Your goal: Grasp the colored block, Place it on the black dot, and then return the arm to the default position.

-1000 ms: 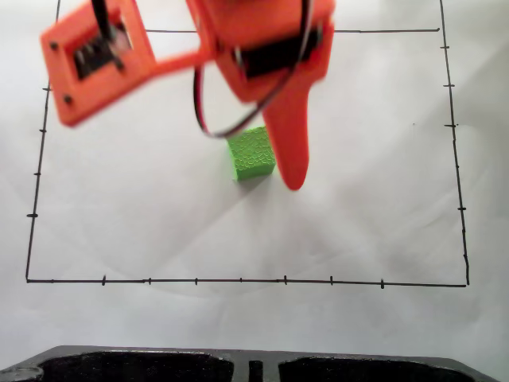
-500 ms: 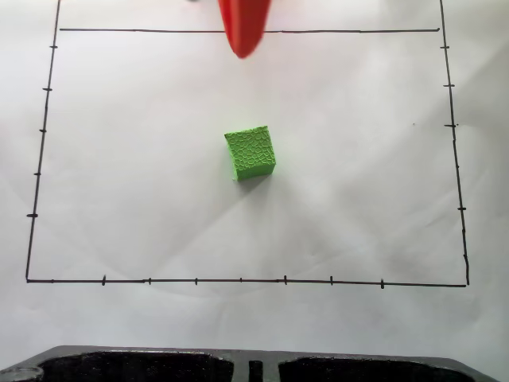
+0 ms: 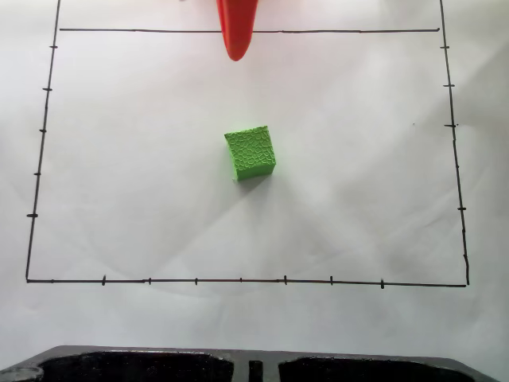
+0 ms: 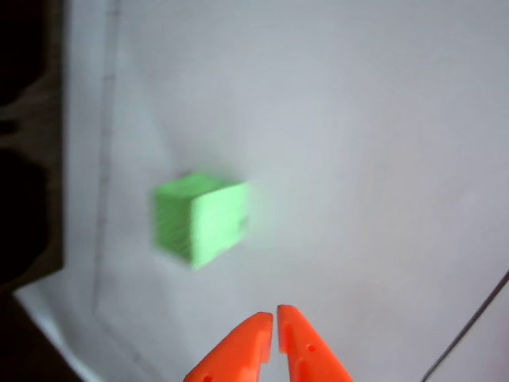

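Observation:
The colored block (image 3: 250, 153), a bright green cube with a crackled surface, rests on the white paper near the middle of the drawn rectangle in the fixed view. It stands alone, with nothing touching it. The arm's orange gripper (image 3: 237, 49) pokes in from the top edge, well above the block in the picture. In the wrist view the block (image 4: 199, 219) looks blurred, up and to the left of the gripper (image 4: 275, 318). The two orange fingertips meet with nothing between them. The black dot is visible in the fixed view.
Thin black border lines with tick marks (image 3: 238, 280) frame the work area on the paper (image 3: 374, 199). A black moulded part (image 3: 159, 368) lies along the bottom edge of the fixed view and shows as a dark shape (image 4: 24, 159) at the left of the wrist view.
The arm, which hung over the block with a finger beside it a second ago, has pulled back to the top edge. The block has stayed in place.

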Controlling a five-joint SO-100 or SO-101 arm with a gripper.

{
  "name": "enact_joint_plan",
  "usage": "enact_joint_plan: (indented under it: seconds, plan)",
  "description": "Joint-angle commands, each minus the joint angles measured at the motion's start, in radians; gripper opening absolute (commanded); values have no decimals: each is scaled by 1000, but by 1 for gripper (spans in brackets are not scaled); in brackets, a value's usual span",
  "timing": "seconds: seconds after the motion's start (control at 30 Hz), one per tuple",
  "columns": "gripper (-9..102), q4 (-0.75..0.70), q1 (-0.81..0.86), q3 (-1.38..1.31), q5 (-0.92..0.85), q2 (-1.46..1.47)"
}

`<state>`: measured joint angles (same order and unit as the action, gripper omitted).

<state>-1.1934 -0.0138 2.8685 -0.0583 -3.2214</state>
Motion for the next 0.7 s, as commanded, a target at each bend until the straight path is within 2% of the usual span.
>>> enact_joint_plan:
  seconds: [0.0,0.17,0.67]
  plan:
    - [0,55,20,54,-8,-44]
    - [0,152,28,126,6,-48]
    - [0,153,37,126,44,-48]
